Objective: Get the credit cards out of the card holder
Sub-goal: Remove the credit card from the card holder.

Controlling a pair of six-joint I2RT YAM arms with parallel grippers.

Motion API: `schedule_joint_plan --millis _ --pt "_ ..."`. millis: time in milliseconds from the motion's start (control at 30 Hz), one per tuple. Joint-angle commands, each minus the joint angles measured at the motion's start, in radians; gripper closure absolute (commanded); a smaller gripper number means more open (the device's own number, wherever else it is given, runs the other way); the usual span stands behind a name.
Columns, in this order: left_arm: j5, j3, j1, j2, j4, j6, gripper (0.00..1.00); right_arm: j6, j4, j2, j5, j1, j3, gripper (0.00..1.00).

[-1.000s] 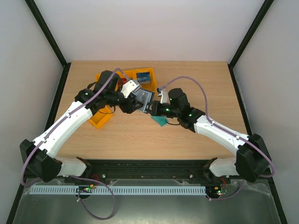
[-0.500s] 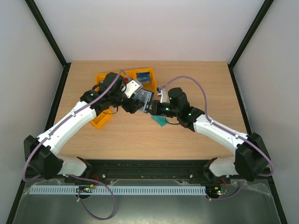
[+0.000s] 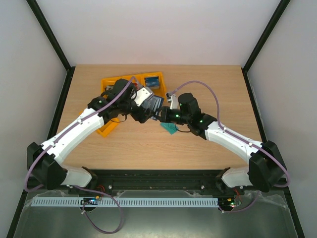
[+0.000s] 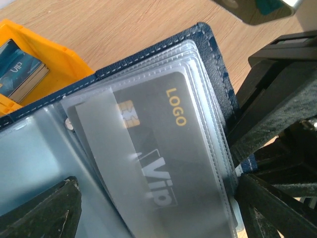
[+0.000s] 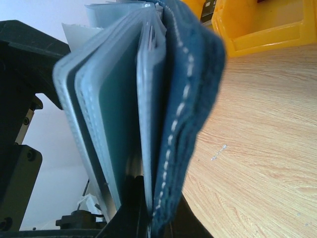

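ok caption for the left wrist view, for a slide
Open card holder with a dark VIP card in a clear sleeve, orange bin beside it.

The counter (image 3: pixel 218 94) is just a plain light wood-grain top. Toward the back, left of centre, there's a cluster of orange plastic bins (image 3: pixel 152 79) sitting right on it, side by side. One more orange bin (image 3: pixel 107 129) sits nearer and further left, half covered from above. A lone teal-green card (image 3: pixel 171 129) lies flat on the wood around the middle, apart from the bins. The card holder (image 3: pixel 154 105) doesn't touch the wood.
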Motion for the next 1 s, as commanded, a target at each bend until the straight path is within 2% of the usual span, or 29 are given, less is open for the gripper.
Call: schedule_joint_plan --millis 0,233,400,633,833,900,967 --pt "-0.075 -0.029 -0.006 -0.003 0.005 0.019 0.14 0.001 0.059 -0.020 -0.022 0.003 0.028 0.98" --pt "-0.087 -0.053 0.004 -0.053 0.013 0.040 0.09 -0.015 0.051 -0.040 -0.014 0.003 0.025 0.98" --pt "0.001 -0.057 0.047 -0.074 0.013 0.036 0.07 -0.026 0.042 -0.045 -0.014 0.003 0.026 0.98" --pt "0.042 -0.054 0.075 -0.095 0.001 0.065 0.01 -0.033 0.038 -0.059 -0.012 0.003 0.021 0.98" --pt "0.048 -0.054 0.102 -0.110 -0.005 0.076 0.02 -0.041 0.037 -0.066 -0.015 0.003 0.020 0.98" --pt "0.058 -0.055 0.118 -0.115 -0.006 0.074 0.05 -0.047 0.036 -0.069 -0.017 0.003 0.020 0.98" --pt "0.082 -0.053 0.140 -0.124 -0.009 0.068 0.12 -0.055 0.034 -0.073 -0.019 0.004 0.019 0.98"
